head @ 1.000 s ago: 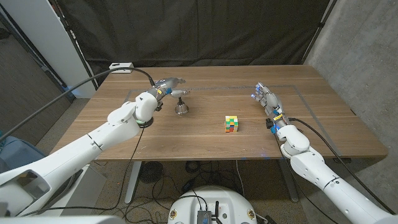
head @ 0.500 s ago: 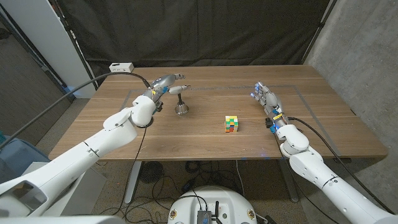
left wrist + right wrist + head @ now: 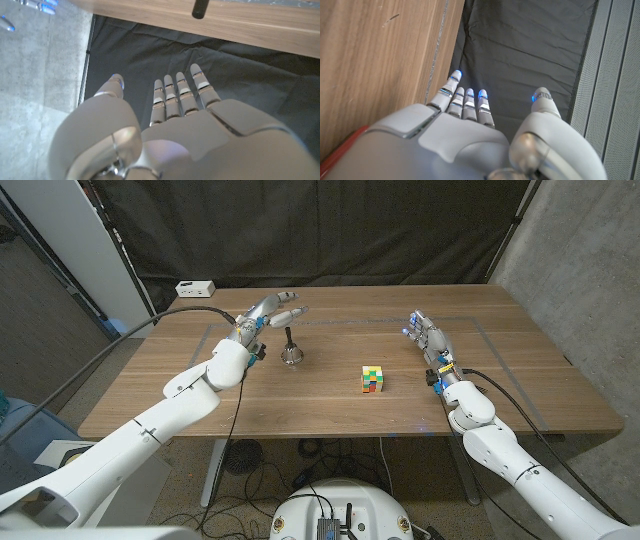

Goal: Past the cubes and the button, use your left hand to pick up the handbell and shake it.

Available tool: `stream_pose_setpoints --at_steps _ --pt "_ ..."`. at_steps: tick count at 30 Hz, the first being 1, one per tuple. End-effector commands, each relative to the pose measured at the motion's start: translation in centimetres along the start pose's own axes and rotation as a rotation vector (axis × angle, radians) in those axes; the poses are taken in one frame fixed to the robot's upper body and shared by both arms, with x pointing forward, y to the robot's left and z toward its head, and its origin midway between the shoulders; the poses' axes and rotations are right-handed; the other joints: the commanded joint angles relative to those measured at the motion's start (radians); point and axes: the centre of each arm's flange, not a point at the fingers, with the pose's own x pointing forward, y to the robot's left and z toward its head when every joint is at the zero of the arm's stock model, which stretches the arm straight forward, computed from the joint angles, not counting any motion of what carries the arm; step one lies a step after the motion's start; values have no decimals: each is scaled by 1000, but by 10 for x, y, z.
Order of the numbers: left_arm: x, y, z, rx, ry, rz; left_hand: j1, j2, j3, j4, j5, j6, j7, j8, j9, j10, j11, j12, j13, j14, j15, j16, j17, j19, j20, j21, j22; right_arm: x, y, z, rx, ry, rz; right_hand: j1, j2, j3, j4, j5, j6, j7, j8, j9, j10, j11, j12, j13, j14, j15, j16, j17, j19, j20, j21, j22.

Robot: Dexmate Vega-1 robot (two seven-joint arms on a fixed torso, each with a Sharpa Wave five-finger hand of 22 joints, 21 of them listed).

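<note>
Lifting away from the small metal handbell with black handle, left hand now open above it, empty; grasp not yet made, right hand open too.

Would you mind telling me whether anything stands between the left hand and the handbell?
Nothing visible does. The left hand hovers open just above and beside the handbell handle; the colored cube sits off toward the right hand's side.
</note>
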Motion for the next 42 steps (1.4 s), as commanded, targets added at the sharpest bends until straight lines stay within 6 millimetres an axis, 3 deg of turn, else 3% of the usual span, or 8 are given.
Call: stream_pose_setpoints --at_steps 1,9,17,29,42 --pt "-16 7 6 -307 -80 30 -16 -4 2 3 2 14 -1 4 0 13 0 7 -1 17 1 10 3 13 -1 1 1 0 0 3 2 -14 4 10 1 -4 2 4 4 0 -1 4 5 0 2 2 7 3 1 4 5 4 -3 4" --pt "-32 19 -7 -424 -81 88 -48 -21 -16 14 -4 -2 -4 -8 -2 11 4 3 -9 14 4 6 4 18 -6 -4 1 1 4 8 -4 -38 10 8 1 -5 3 4 8 -1 0 4 10 -2 4 2 11 1 2 4 6 3 -3 4" --pt "-38 30 -34 -584 -56 128 -107 -43 -46 37 -11 -24 -5 -22 -5 -1 18 -5 -20 -2 9 -2 6 13 -8 -15 2 1 7 10 -19 -55 9 2 2 -7 7 3 23 -5 5 4 27 -4 9 2 24 0 8 5 18 3 1 4" --pt "-29 0 -73 -856 17 131 -174 -66 -79 61 -14 -77 -4 -37 -9 -42 33 -22 -38 -36 18 -13 7 -4 -7 -37 2 1 5 15 -64 -65 0 -5 2 -10 10 1 25 -8 4 4 34 -5 10 2 31 -4 10 6 29 0 4 4" --pt "-31 -20 -97 -881 92 125 -217 -75 -96 68 -10 -149 -12 -44 -14 -131 26 -39 -67 -140 10 -28 4 -81 -18 -90 2 3 0 5 -37 -22 4 -28 -5 -21 19 -4 16 -16 -1 4 34 0 6 2 21 -8 6 8 15 1 -3 4"
